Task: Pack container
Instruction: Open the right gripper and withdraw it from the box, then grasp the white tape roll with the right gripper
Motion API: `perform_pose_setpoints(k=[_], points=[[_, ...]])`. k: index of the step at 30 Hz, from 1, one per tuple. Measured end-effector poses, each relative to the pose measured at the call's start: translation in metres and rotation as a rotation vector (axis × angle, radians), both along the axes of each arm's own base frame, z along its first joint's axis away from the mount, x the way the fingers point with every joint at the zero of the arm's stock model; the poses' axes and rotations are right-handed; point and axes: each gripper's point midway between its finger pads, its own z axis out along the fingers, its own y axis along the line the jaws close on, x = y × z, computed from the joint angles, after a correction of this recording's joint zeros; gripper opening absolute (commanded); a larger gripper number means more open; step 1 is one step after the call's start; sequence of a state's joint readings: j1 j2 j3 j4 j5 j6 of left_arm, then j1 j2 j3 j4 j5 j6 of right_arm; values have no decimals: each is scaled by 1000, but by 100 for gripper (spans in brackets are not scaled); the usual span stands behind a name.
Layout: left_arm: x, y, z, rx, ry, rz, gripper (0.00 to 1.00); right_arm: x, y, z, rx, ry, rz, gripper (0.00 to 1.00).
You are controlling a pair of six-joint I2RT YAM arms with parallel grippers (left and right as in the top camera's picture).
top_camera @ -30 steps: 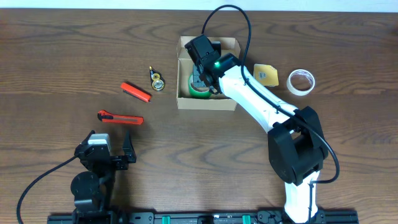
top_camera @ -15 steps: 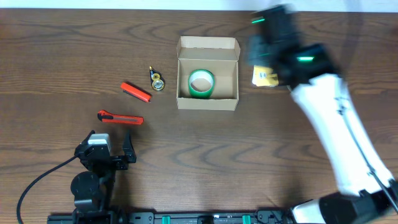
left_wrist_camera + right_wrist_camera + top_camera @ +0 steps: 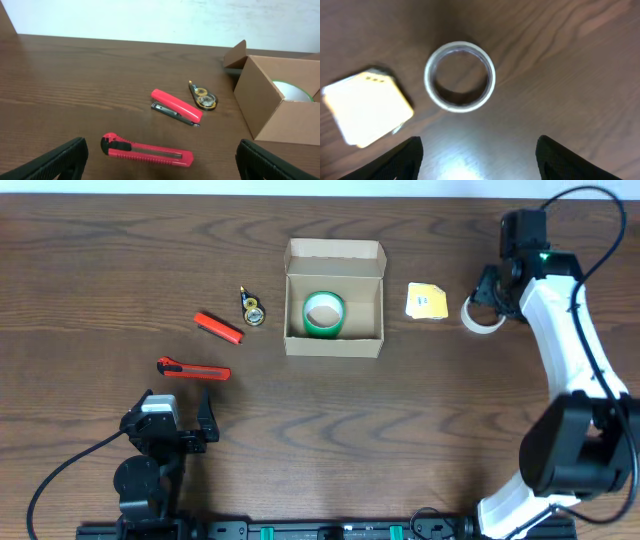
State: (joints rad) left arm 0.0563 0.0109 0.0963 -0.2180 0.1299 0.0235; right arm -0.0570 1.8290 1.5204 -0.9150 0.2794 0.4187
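Over the white tape roll [image 3: 429,77] the right gripper [image 3: 479,150] hangs open — the container [image 3: 334,348] well to its left.

You see a dark brown tabletop [image 3: 100,260] with streaky wood grain. The container [image 3: 334,347] is plain tan-brown cardboard, unprinted, and the roll of tape [image 3: 323,330] in it is green with a pale inner face. The card packet [image 3: 427,301] is yellow, the loose tape ring [image 3: 460,105] cloudy white. The stapler [image 3: 177,107] is red; the utility knife [image 3: 147,152] is red with a black tip.
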Motion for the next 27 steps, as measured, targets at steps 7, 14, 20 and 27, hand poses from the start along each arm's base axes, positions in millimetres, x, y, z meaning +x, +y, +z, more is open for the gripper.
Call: perform_pose_setpoints(k=[7,14,20,27], points=[[0,0,0,0,0,0,95,12,6,-48,42,30,42,70],[0,0,0,0,0,0,95,20,16,-87,97,77,90,68],[0,0,0,0,0,0,95,24,20,-104,114,93,119,62],[0,0,0,0,0,0,95,29,21,-105,117,78,143,47]])
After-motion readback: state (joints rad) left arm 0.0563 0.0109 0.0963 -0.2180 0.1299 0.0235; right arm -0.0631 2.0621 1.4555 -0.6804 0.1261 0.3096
